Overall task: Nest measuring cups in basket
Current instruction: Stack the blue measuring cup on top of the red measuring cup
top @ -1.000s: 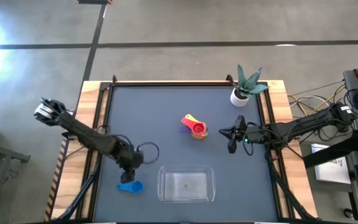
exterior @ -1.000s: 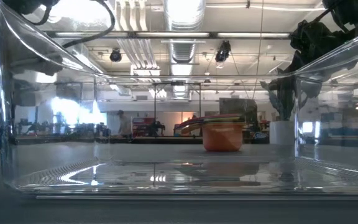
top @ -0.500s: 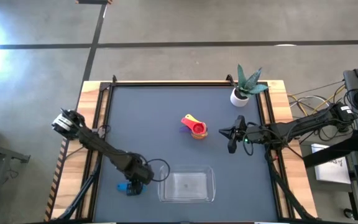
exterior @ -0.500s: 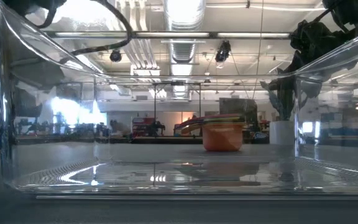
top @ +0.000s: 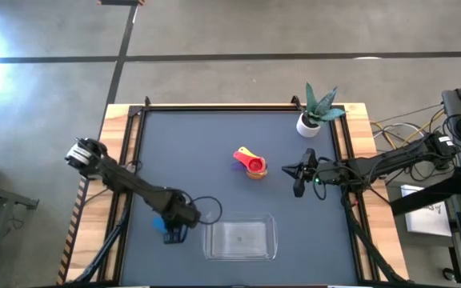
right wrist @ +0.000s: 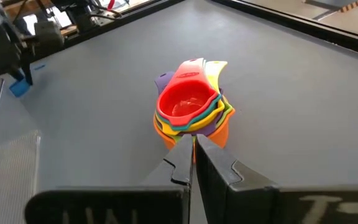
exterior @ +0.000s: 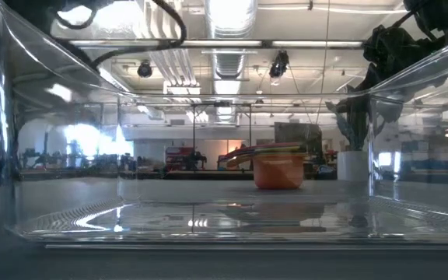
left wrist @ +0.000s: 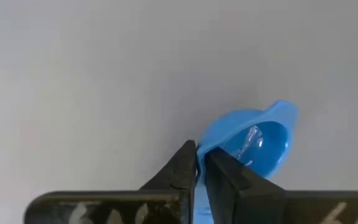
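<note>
Half the blue cup [top: 163,227] hides under the left gripper [top: 178,226].

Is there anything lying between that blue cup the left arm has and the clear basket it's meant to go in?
Nothing visible. The left gripper is shut on the blue cup, just beside the basket, with only bare table between them. The nested stack of cups sits farther up the table, near the waiting right gripper.
</note>
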`<state>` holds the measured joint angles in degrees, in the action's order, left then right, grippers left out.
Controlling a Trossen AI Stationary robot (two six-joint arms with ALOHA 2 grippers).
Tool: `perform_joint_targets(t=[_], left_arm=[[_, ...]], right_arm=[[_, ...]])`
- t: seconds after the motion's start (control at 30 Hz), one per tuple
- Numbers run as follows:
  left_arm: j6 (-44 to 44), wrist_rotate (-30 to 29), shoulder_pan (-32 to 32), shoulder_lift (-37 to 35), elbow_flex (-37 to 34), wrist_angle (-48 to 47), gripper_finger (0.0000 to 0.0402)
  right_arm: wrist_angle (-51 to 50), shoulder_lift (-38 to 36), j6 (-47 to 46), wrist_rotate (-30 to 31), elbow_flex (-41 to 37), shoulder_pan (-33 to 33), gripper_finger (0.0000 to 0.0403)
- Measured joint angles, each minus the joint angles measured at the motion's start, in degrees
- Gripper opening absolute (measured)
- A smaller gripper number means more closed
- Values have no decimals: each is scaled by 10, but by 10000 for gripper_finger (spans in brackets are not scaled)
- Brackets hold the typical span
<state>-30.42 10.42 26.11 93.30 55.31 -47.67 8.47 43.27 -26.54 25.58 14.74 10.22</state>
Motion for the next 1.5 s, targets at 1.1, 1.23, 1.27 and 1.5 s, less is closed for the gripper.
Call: perform_joint_targets(t=[1.1, 1.23, 1.27, 1.5], left_arm=[[401, 11, -327, -1, 191, 10, 0], [428, 36, -340, 14, 206, 41, 0], [434, 41, -343, 18, 211, 48, 0], [484, 54, -359, 59, 265, 55, 0]], right_arm=[[-4, 0, 6, 0, 0, 0, 9], [-5, 0, 6, 0, 0, 0, 9], [-4, 0, 6, 0, 0, 0, 9], [-3, 0, 9, 2, 0, 0, 9]])
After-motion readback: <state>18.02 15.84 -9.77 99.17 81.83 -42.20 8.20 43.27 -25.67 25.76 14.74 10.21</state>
